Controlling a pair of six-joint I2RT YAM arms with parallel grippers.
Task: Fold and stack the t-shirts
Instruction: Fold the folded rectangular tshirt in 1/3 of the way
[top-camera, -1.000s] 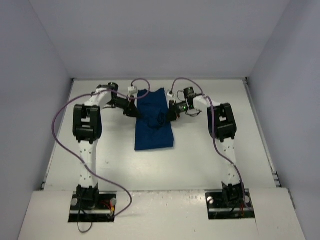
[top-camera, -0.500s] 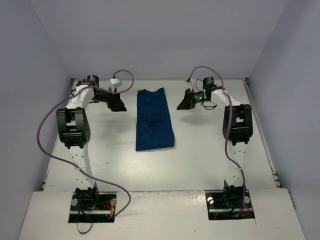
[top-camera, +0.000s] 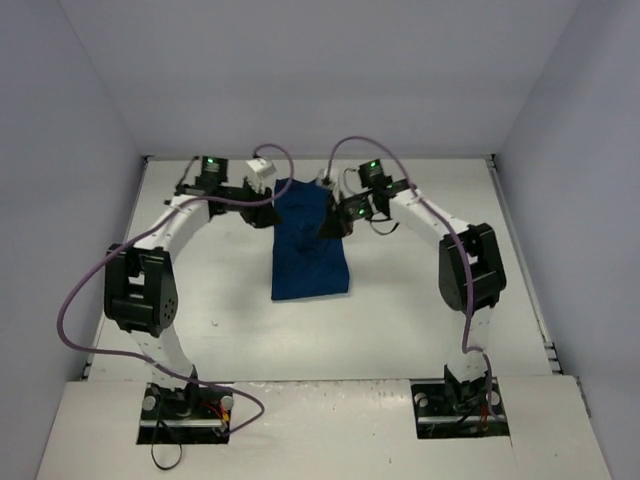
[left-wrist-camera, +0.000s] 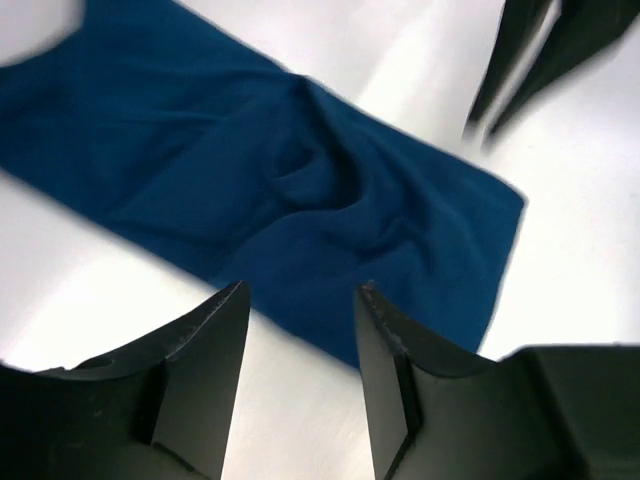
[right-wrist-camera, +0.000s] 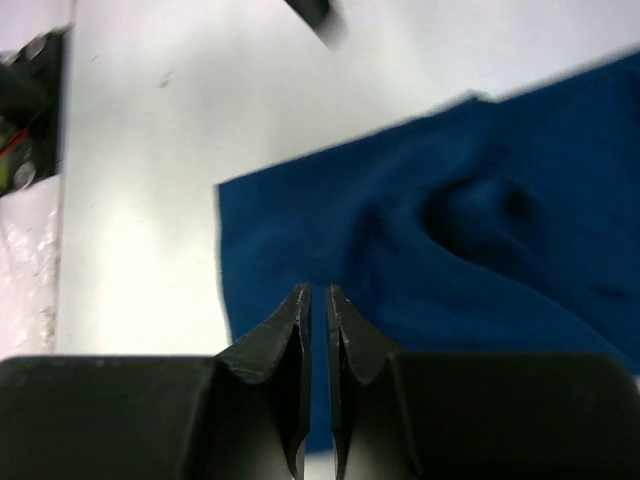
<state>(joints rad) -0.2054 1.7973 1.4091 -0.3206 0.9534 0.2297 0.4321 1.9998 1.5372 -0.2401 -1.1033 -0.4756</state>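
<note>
One navy t-shirt (top-camera: 310, 245) lies folded into a long strip at the centre of the overhead frame, print hidden, no stack in sight; a crosswise fold likely remains. Beside its upper end, the left gripper (left-wrist-camera: 300, 296) hangs half-open and empty, while the right gripper (right-wrist-camera: 318, 293) is pinched closed on nothing.

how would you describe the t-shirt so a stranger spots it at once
Start at the white table. At its far middle lies the t-shirt, folded into a long rectangle. It is the only soft, navy blue thing beside the black-and-white arms.
</note>
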